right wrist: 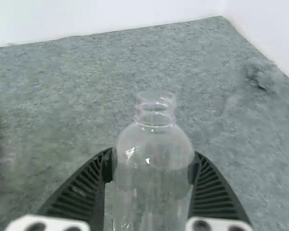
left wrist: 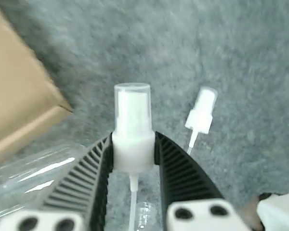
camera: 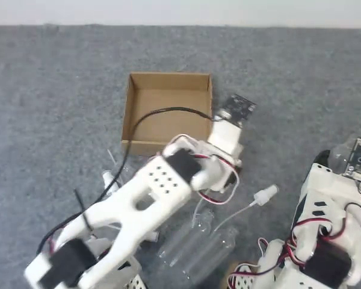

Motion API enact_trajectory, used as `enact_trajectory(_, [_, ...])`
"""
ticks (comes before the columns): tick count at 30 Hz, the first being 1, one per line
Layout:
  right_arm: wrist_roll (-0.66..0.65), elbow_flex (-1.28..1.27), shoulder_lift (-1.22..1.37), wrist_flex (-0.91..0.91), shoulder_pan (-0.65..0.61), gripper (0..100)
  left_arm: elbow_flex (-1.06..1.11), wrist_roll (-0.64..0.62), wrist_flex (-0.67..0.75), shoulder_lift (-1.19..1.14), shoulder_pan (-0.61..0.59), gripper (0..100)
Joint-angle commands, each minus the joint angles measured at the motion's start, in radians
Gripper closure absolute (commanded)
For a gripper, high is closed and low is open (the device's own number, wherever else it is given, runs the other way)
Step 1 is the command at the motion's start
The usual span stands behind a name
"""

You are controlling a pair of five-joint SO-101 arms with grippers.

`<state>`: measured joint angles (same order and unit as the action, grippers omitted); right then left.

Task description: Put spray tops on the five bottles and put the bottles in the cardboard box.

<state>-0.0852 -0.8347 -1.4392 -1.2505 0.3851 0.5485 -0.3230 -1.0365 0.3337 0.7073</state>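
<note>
— Grey, felt-like cloth covers the worktop (camera: 48, 120), then?

— From edge to edge, with a pale wall behind it.

— And the arms?

— The left arm (camera: 150, 192) slants from the near edge toward the middle. Its wrist is just beside the near right corner of the box. The right arm (camera: 325, 235) is folded up at the near right.

— Where is the box?

— The box (camera: 162, 108) sits past the middle, open side up, with its cardboard floor showing.

— The bottles?

— Clear bottles (camera: 198, 244) lie side by side near the front edge, between the two arms and partly under the left one. Their count cannot be told. One more bottle (right wrist: 153, 149) is in the right pincer (right wrist: 151, 163). The jaws are partly open and press on both sides of its shoulder, and its open neck points away from the wrist. Seen from above, it is far to the right, well apart from the box.

— And the left pincer?

— The left pincer (left wrist: 132, 144) is drawn in narrow on a white top (left wrist: 132, 120) and grips it by the collar. The clear cap sticks out past the fingertips, and the thin tube runs back between the jaws.

— Any others?

— A loose top (camera: 266, 194) lies on the cloth between the arms, its tube trailing toward the lying bottles. It is near the held top but not touching it. Small white tops (camera: 110, 179) lie left of the left arm, near the box's near left corner.
</note>
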Motion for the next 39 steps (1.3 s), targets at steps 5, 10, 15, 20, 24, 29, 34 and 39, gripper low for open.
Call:
enact_trajectory(5, [0.011,-0.023,-0.010,0.021,-0.150,88.7,0.058,0.006,-0.002,0.301,-0.078,99])
enact_trajectory(10, [0.014,-0.026,-0.010,0.019,-0.240,88.7,0.108,0.005,0.000,0.468,-0.155,99])
enact_trajectory(15, [0.058,-0.026,-0.010,0.021,-0.340,88.7,0.154,0.002,0.000,0.615,-0.239,99])
enact_trajectory(20, [0.152,-0.026,0.001,0.028,-0.447,88.7,0.193,0.002,0.000,0.740,-0.315,99])
enact_trajectory(24, [0.157,-0.051,-0.007,0.039,-0.567,88.7,0.223,0.002,0.000,0.830,-0.358,99])
enact_trajectory(29, [0.152,-0.152,-0.008,0.147,-0.699,88.7,0.259,0.000,0.002,0.928,-0.410,99])
enact_trajectory(34, [0.150,-0.209,-0.008,0.211,-0.776,88.7,0.297,-0.002,0.023,1.020,-0.460,99])
enact_trajectory(39, [0.150,-0.278,-0.008,0.286,-0.860,88.7,0.360,-0.003,0.064,1.125,-0.502,99])
